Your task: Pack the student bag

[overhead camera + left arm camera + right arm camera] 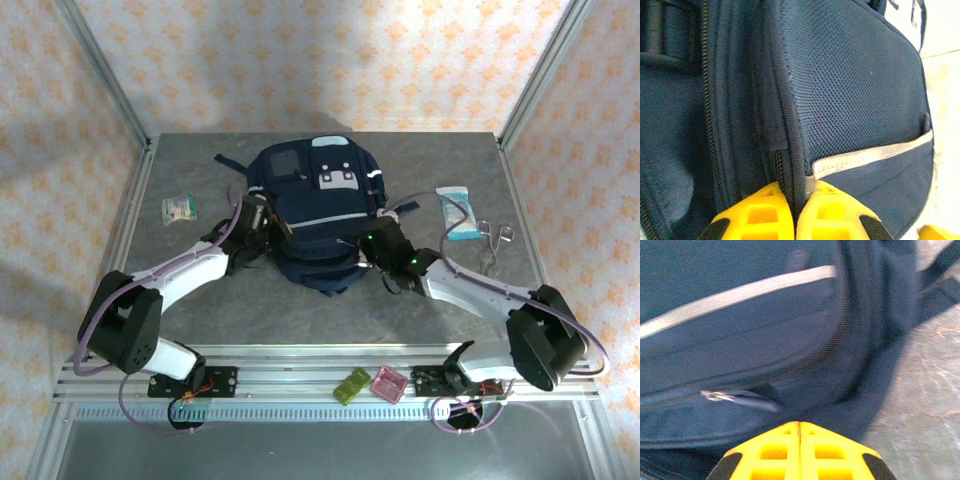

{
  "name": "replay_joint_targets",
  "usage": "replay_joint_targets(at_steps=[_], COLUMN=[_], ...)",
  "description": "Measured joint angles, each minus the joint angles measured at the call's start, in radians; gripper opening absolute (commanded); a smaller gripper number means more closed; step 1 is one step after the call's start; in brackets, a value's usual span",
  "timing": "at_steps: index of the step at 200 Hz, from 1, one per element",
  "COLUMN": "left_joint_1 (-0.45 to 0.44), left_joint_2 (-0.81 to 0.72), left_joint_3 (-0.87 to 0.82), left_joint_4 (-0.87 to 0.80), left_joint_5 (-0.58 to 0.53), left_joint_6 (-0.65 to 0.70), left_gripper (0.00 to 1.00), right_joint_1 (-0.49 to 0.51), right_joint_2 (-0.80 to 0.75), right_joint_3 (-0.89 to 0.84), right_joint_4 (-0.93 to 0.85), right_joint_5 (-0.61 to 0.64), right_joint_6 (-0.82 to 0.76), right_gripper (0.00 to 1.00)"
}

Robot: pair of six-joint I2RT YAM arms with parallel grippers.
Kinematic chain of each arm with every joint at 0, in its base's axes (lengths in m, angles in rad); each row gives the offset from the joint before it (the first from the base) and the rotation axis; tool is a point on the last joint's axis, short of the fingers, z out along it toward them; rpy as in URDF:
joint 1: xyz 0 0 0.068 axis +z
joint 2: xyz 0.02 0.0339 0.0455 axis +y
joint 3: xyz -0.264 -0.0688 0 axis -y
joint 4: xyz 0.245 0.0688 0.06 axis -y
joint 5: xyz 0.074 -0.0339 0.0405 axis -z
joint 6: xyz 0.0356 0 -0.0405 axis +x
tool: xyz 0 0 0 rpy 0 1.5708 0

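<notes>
Walls papered in a pale orange flower pattern enclose a grey, stone-look table (300, 300) set in an aluminium frame. The student bag (315, 215), a large navy-blue fabric backpack with white and grey patches and a dark square panel, lies in the middle of the table towards the far side, its dark straps trailing off to the far left. The left gripper (262, 222) is at the bag's left flank. In the left wrist view its yellow fingers (752, 215) are pinched together on a piped seam of the bag, just beside a light grey stripe (875, 155) across the mesh pocket. The right gripper (368, 250) is at the bag's near right corner. In the right wrist view its jaws are closed flat against each other with nothing between them, just short of a silver zipper pull (735, 397) on the bag's lower pocket. A small green-and-white packet (180, 207) lies left of the bag. To the right lie a white-and-teal pouch (458, 212) and, nearer, metal scissors (492, 238). On the near rail, a green box (352, 386) and a pink box (388, 383) sit side by side.
</notes>
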Motion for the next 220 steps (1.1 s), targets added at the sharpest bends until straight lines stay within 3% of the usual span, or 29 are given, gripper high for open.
replay_joint_targets(at_steps=[49,92,101,121,157,220], left_joint_1=[0.044,0.094,0.099,0.103,0.103,0.108], left_joint_2=[0.097,0.19,0.193,0.193,0.181,0.046], left_joint_3=[0.134,0.269,0.282,0.285,0.256,0.084], left_joint_4=[-0.055,-0.095,-0.097,-0.098,-0.092,-0.05], left_joint_5=[-0.031,-0.029,-0.029,-0.029,-0.02,0.111], left_joint_6=[0.06,0.105,0.112,0.119,0.13,0.14], left_gripper=[0.0,0.0,0.0,0.0,0.0,0.0], right_joint_1=[0.071,0.156,0.156,0.144,0.071,-0.012], right_joint_2=[-0.006,0.093,0.105,0.111,0.115,0.206], right_joint_3=[-0.016,0.049,0.065,0.097,0.139,0.267], right_joint_4=[-0.01,0.012,0.014,0.017,0.031,0.026], right_joint_5=[-0.021,-0.037,-0.033,-0.023,-0.022,0.009], right_joint_6=[0.035,0.064,0.064,0.058,0.042,-0.021], right_gripper=[0.0,0.0,0.07,0.19,0.21,0.22])
